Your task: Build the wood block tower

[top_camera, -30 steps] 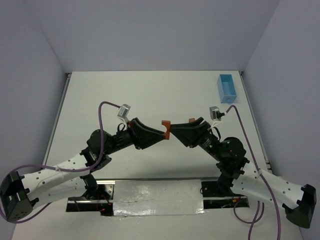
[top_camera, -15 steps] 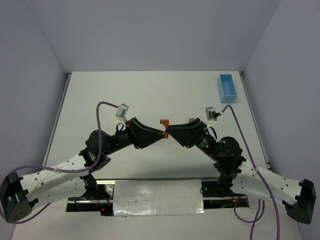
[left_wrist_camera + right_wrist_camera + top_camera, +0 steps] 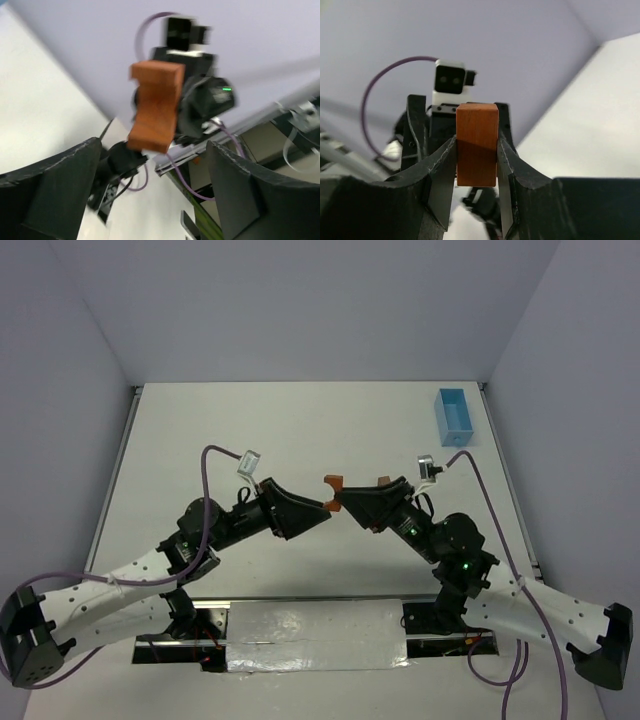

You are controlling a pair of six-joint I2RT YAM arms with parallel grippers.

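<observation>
Closest to me, my two arms reach up from the near edge of the table and meet in the air over its middle. My left gripper is wide apart. Its two dark fingers stand on each side of the orange block and do not touch it. My right gripper is squeezed onto that block, one finger flat on each side. The block sticks out past the tips, high above the table. It has a notch cut into one side, like a little bridge. I think the step now is passing the block from one gripper to the other. To do it well, I should keep my right grip tight and even so the block does not twist. Then I should pull my left gripper straight back, so its fingers do not bump the block on the way out. After that I should bring the block down slowly and set it flat where the tower will stand. I can see just one other block in these views, behind my right gripper, so the tower looks like it is only starting. Far away, in the back right corner, sits the blue tray, well apart from both grippers.
</observation>
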